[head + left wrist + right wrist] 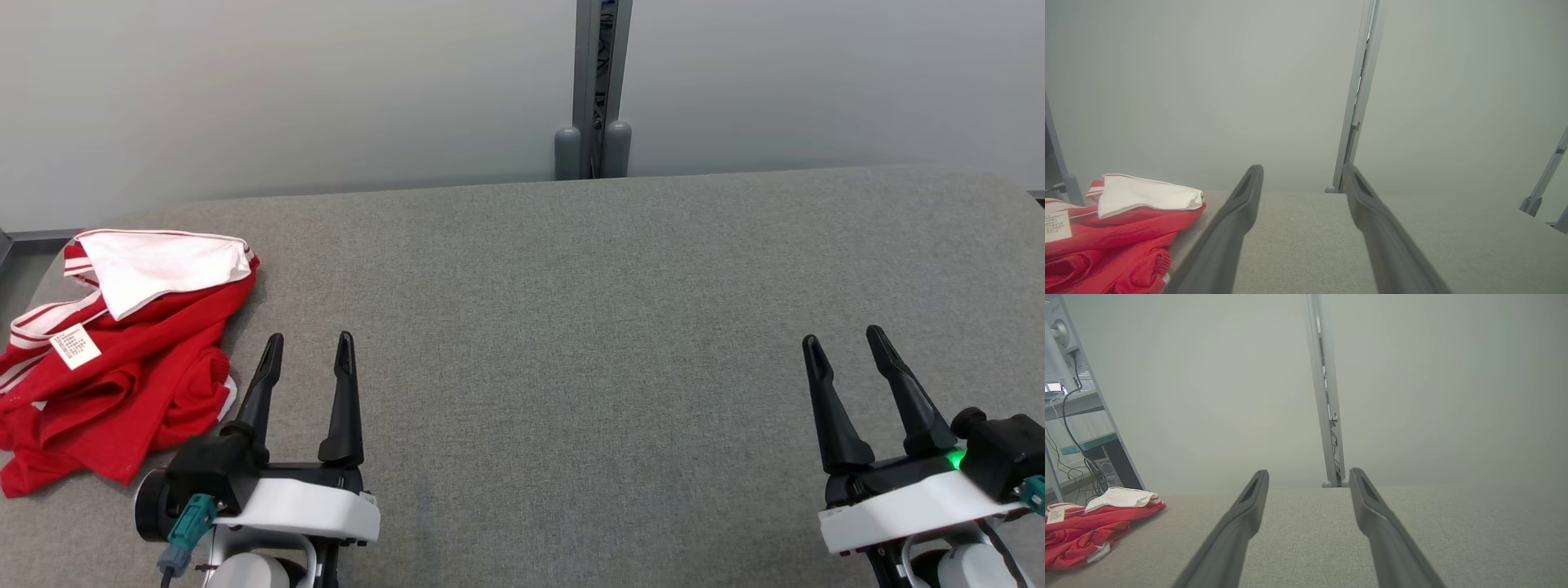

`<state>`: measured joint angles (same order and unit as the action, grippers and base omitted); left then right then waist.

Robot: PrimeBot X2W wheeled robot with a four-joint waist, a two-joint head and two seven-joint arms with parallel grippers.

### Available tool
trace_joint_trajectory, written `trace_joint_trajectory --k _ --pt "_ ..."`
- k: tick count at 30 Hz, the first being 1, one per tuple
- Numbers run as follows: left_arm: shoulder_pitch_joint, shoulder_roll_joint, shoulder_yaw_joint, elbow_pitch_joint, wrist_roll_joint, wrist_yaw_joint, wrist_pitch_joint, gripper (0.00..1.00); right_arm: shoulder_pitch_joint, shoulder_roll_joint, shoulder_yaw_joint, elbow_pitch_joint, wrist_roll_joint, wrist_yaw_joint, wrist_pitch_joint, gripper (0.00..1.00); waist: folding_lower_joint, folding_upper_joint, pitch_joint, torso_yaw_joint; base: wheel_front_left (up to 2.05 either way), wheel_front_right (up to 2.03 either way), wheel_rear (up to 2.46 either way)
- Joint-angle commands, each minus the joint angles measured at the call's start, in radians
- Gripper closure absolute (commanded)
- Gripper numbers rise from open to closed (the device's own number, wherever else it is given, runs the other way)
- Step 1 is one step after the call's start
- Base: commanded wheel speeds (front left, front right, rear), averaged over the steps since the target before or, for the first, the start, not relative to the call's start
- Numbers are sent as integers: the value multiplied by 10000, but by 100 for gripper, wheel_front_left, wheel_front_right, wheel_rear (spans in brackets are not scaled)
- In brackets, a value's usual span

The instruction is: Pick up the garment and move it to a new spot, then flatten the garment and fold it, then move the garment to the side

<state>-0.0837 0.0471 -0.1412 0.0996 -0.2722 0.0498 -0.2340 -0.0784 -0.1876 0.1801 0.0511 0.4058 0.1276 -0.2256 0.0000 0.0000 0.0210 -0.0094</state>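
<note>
Garment (122, 392), red with white trim: one, at the left of the surface (571, 327). White label (75, 346) on it: one. Grey fabric surface: one. Claws: two, the left claw (310, 338) near left and the right claw (842, 336) near right. Dark fingers (344, 408): two to each, four in all. Grey upright post (602, 65) at the far edge: one, with two rounded feet (567, 151).

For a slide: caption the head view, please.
Crumpled red-and-white garment lies far left on the grey table; left gripper beside it, right gripper far across, both with jaws open and empty.
</note>
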Motion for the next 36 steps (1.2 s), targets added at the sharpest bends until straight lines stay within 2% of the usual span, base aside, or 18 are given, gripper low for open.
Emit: trace_joint_trajectory --k 1,17,36 --pt "117 45 23 -116 231 77 -82 0 -168 -76 73 -73 -230 51 -104 0 0 0 8 0 0 0 0" --pt "247 52 2 -351 1261 206 -325 0 -172 -154 359 -225 -1242 54 -437 0 0 0 28 -37 0 0 0" --pt "256 50 6 -218 1103 189 -321 0 -101 -162 330 -161 -1113 54 -418 0 0 0 -48 -16 0 0 0"
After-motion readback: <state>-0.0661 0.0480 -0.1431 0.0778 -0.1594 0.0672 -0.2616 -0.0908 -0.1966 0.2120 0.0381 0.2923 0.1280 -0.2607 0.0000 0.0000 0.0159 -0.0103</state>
